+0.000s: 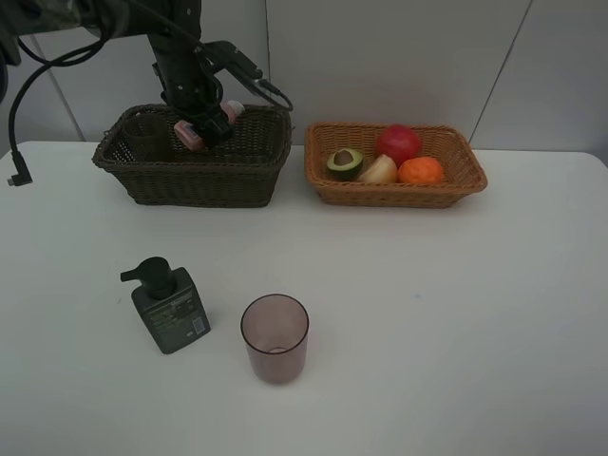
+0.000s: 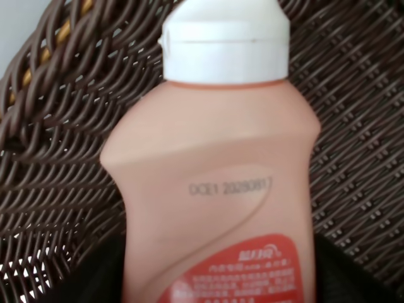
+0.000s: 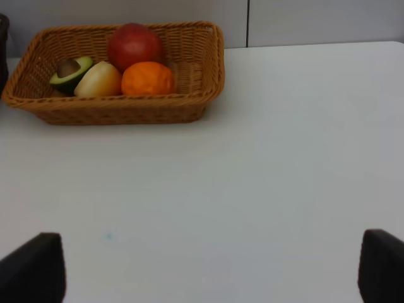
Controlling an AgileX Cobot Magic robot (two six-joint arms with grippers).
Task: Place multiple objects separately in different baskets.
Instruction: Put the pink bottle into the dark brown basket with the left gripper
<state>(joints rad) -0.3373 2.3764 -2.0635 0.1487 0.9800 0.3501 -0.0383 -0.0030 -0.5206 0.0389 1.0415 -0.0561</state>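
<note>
My left gripper (image 1: 204, 126) hangs over the dark brown basket (image 1: 190, 176), shut on the small pink bottle (image 1: 187, 134), which lies tilted at rim height with its white cap toward the back right. In the left wrist view the bottle (image 2: 214, 177) fills the frame against the basket's weave (image 2: 57, 158). The light tan basket (image 1: 394, 193) holds the red apple (image 1: 398, 142), tangerine (image 1: 420, 170), peach-coloured fruit (image 1: 380, 170) and avocado half (image 1: 345, 162). My right gripper (image 3: 202, 271) stands open over bare table, well short of that basket (image 3: 113, 110).
A dark green pump bottle (image 1: 169, 309) stands on the table at the front left. A translucent brownish-pink cup (image 1: 275, 337) stands upright just right of it. A black cable (image 1: 19, 114) hangs at the far left. The right arm does not show in the exterior high view.
</note>
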